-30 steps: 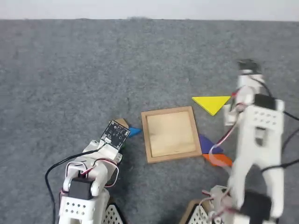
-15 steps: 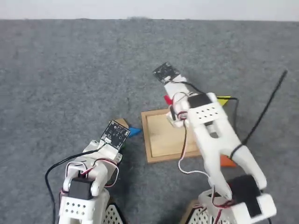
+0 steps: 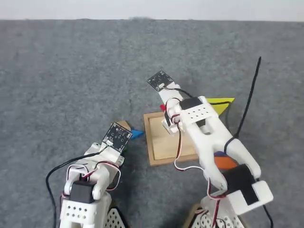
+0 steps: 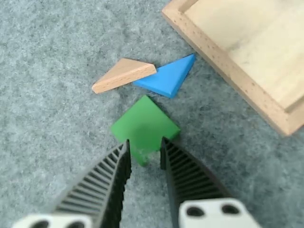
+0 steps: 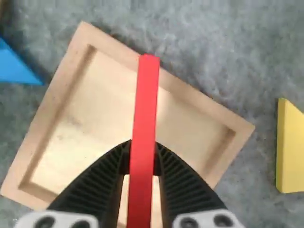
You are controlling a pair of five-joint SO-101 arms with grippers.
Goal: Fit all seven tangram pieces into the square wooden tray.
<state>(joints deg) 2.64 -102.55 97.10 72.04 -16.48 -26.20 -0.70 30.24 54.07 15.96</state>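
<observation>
High view: takes in a square wooden tray [image 3: 148,142] lying flat on a grey felt surface [image 3: 61,71], with a strip of white wall [image 3: 142,8] along the far edge. Shows the right arm [image 3: 204,128] stretched across the tray's right part, a speck of red at its tip. Places a yellow triangle [image 3: 219,104] just beyond the tray's far right corner. Places an orange piece [image 3: 225,162] by the near right corner, partly under the arm. Puts a blue triangle [image 3: 137,134] and a pale wooden triangle [image 3: 124,125] just left of the tray, at the tip of the left arm [image 3: 92,183].

Left wrist view: adds a green square piece [image 4: 145,126], flat on the felt, one corner turned toward the left gripper [image 4: 145,151]. Has the ribbed fingers [image 4: 121,164] partly open, that corner between them, not pinched. Sets the blue triangle just beyond the green square, touching the pale wooden triangle, its sharp tip aimed at the tray's rim.

Right wrist view: finds the right gripper [image 5: 141,149] clamped on a red flat piece [image 5: 146,104], stood on edge above the tray. Long axis straight out from the fingers, across the tray's floor, far end over the far rim. Hard to tell whether the lower edge touches the wood. Catches the blue triangle off one side of the tray and the yellow triangle off the other, both on the felt.
</observation>
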